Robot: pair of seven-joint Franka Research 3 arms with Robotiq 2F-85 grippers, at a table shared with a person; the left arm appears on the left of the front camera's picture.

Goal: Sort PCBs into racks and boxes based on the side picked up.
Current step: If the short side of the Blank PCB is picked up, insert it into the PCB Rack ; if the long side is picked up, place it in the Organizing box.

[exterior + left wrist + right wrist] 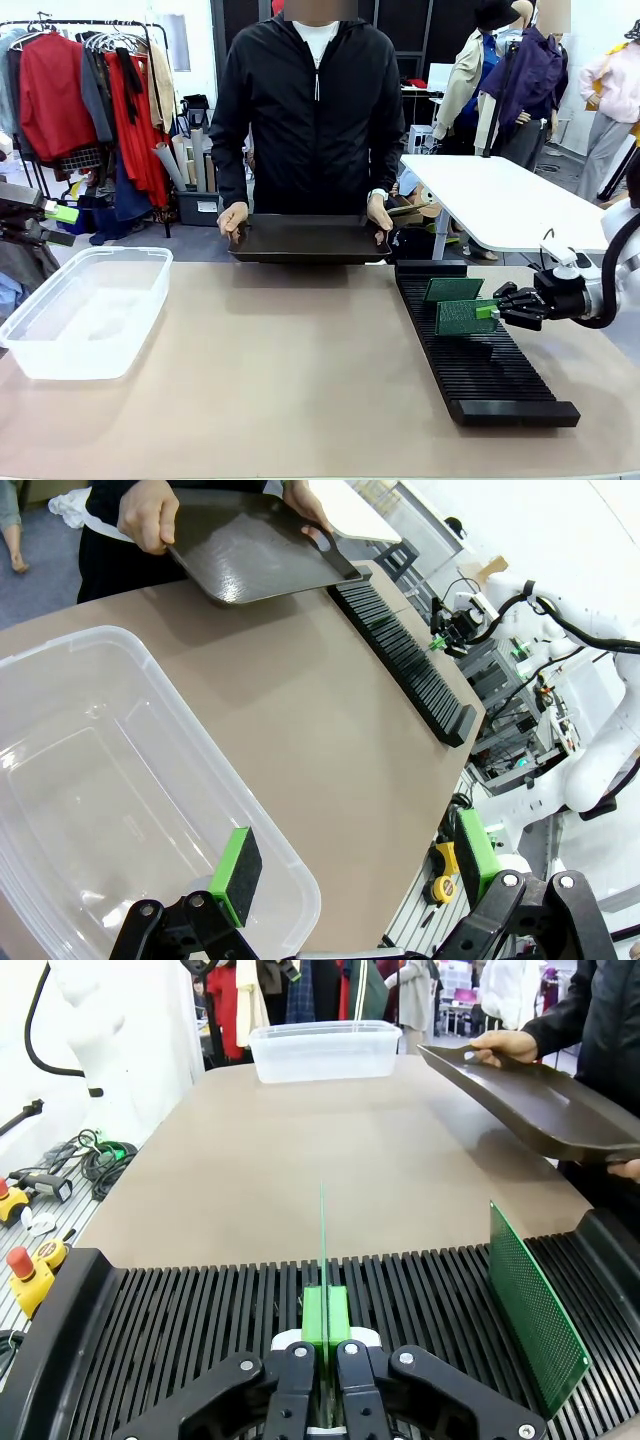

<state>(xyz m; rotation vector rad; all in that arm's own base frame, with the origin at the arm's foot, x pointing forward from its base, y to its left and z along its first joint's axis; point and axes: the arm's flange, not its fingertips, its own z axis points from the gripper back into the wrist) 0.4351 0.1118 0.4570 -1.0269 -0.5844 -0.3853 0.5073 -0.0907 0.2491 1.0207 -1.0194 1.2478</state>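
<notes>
Green boards: two PCBs were at the rack; one (pixel 466 317) was clamped edge-on in the right gripper (pixel 492 311) over the slots, the other (pixel 453 290) stood tilted in a slot just beyond it toward the person.
Right gripper: pads (pixel 325 1312) pressed together on the held PCB (pixel 323 1240), which showed as a thin upright line in the right wrist view; second PCB (pixel 533 1305) leaned beside it.
Rack: long, black (pixel 490 375), on the table's right side, running from near the person to the robot's edge.
Left gripper: fingers spread apart (pixel 350 875), holding nothing, above the near corner of the box (pixel 130 810).
Box: clear tub (pixel 85 310) on the table's left side.
Person: both hands (pixel 232 217) held a dark tray (pixel 305 240) at the far edge.
Table: tan top (pixel 280 380).
</notes>
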